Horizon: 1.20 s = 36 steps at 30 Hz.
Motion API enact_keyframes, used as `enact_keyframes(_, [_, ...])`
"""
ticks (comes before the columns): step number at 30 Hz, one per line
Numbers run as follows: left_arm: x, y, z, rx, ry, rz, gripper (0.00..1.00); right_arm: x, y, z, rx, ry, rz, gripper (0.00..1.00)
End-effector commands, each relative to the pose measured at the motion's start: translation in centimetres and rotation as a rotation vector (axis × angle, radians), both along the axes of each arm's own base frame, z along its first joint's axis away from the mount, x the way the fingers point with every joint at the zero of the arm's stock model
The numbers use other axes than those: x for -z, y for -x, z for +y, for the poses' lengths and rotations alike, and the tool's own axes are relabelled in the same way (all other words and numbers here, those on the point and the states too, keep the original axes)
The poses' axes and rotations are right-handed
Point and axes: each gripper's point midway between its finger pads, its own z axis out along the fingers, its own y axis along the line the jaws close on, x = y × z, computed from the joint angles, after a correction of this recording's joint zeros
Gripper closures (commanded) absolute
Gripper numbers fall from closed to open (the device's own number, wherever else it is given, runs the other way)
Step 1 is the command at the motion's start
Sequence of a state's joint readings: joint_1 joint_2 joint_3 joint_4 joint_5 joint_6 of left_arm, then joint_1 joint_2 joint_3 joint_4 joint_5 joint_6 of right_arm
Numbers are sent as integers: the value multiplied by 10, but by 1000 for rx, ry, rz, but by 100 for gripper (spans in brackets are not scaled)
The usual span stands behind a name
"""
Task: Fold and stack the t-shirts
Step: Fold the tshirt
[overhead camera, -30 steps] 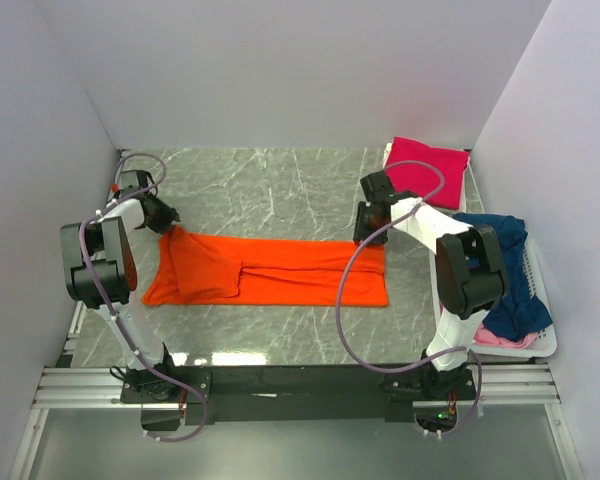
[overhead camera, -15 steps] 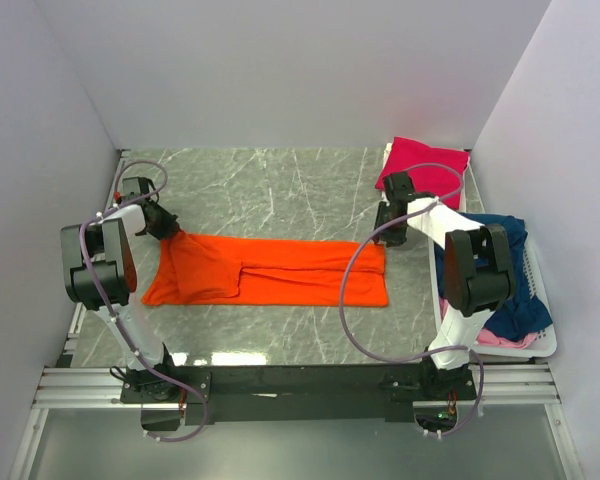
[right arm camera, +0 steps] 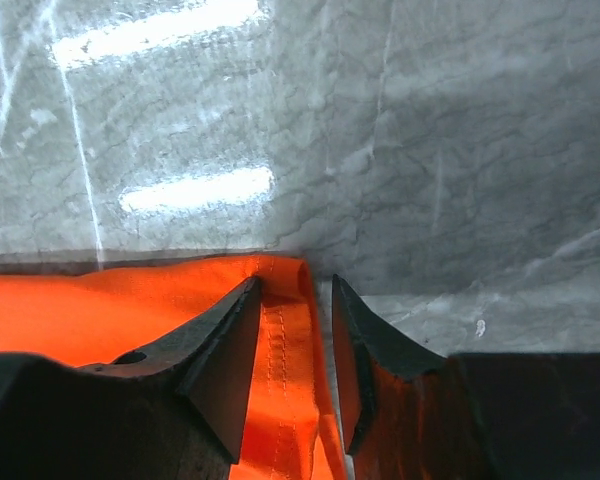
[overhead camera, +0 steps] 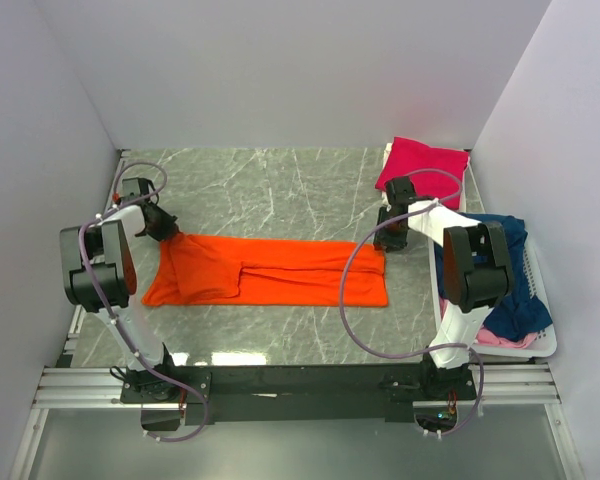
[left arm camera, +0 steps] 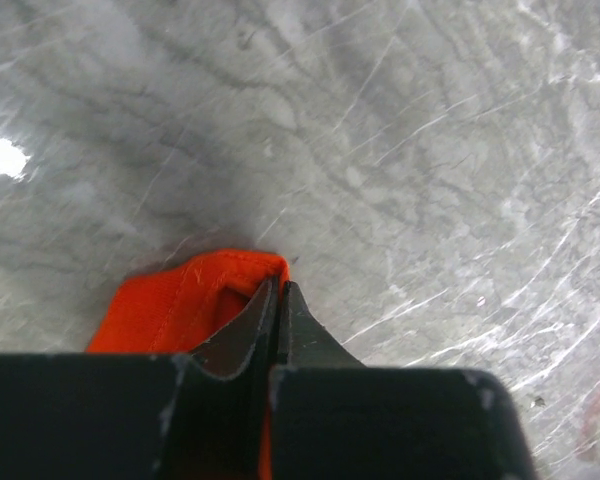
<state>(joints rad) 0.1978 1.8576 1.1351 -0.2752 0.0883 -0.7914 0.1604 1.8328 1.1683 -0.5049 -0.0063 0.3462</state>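
The bright orange t-shirt (overhead camera: 270, 272) lies flat on the marble table (overhead camera: 280, 190), folded into a long strip. My left gripper (overhead camera: 170, 232) is shut on its far left corner; in the left wrist view the closed fingertips (left arm camera: 280, 285) pinch the orange cloth (left arm camera: 170, 300). My right gripper (overhead camera: 384, 240) is open at the far right corner; in the right wrist view its jaws (right arm camera: 295, 283) straddle the stitched hem (right arm camera: 285, 360) without closing. A folded magenta-pink t-shirt (overhead camera: 425, 165) lies at the back right. Navy blue (overhead camera: 510, 270) and pale pink (overhead camera: 505, 338) tees sit in the basket.
The white plastic basket (overhead camera: 542, 345) stands at the right edge of the table, beside the right arm. White walls close in the table on the left, back and right.
My right gripper moved right, off the shirt's top edge, then dropped back onto the far right corner. My left gripper barely moved, closing on its corner.
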Motion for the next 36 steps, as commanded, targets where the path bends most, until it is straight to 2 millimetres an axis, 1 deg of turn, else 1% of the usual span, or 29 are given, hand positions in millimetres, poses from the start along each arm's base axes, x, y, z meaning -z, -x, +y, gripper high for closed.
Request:
enact_keyframes(1, [-18,7,4,-31,-18,-16,99,-2,-5,0,-16,-13,-25,61])
enact_keyframes(3, [-19,10,5,-38,-23,-15,100,-1,-7,-2,-18,-8,-21,66])
enact_keyframes(4, [-22,11,7,-44,-33,-18,100,2,-7,-3,-17,-4,-12,72])
enact_keyframes(6, [-22,15,11,-50,-41,-15,100,4,-9,-6,-9,-3,-9,78])
enact_keyframes(7, [-27,16,14,-57,-51,-25,100,7,-8,-6,-9,-5,0,83])
enact_keyframes(9, [-28,22,19,-70,-59,-32,100,7,-11,-8,2,-13,0,88])
enact_keyframes(10, [-37,23,21,-70,-68,-56,100,8,-12,-9,6,-15,5,93])
enact_keyframes(11, [-41,24,27,-83,-76,-75,100,7,-13,-10,11,-17,7,95])
enact_keyframes(12, [-39,29,27,-85,-76,-72,100,7,-14,-10,16,-17,8,97])
enact_keyframes(13, [-45,31,29,-89,-84,-89,100,7,-15,-12,21,-15,9,100])
enact_keyframes(14, [-44,35,32,-94,-84,-84,100,5,-18,-13,27,-14,6,100])
enact_keyframes(17, [-43,37,34,-93,-81,-93,100,3,-22,-15,37,-16,3,100])
enact_keyframes(21, [-37,47,37,-102,-85,-70,100,0,-26,-17,48,-13,3,100])
enact_keyframes(23, [-40,49,40,-102,-98,-86,100,-1,-27,-15,44,-24,0,100])
enact_keyframes(25, [-36,51,39,-84,-98,-86,100,-1,-28,-13,42,-33,-4,100])
enact_keyframes(27, [-34,46,42,-75,-104,-98,100,-1,-28,-9,37,-53,-1,100])
enact_keyframes(28, [-30,45,42,-66,-99,-90,99,-1,-29,-9,35,-57,-1,100])
enact_keyframes(29, [-33,39,43,-62,-101,-107,99,-1,-29,-7,31,-63,0,100])
enact_keyframes(31, [-32,33,46,-59,-107,-112,99,-2,-29,-7,31,-67,-1,100])
enact_keyframes(32, [-35,27,48,-57,-115,-128,99,-4,-30,-6,33,-70,-5,100])
enact_keyframes(34, [-28,23,51,-50,-126,-113,96,-5,-30,-6,32,-73,-6,100])
enact_keyframes(35, [-31,19,53,-52,-135,-114,94,-5,-30,-5,33,-75,-5,100])
enact_keyframes(36, [-30,17,56,-53,-142,-107,86,-6,-30,-4,31,-76,-6,100])
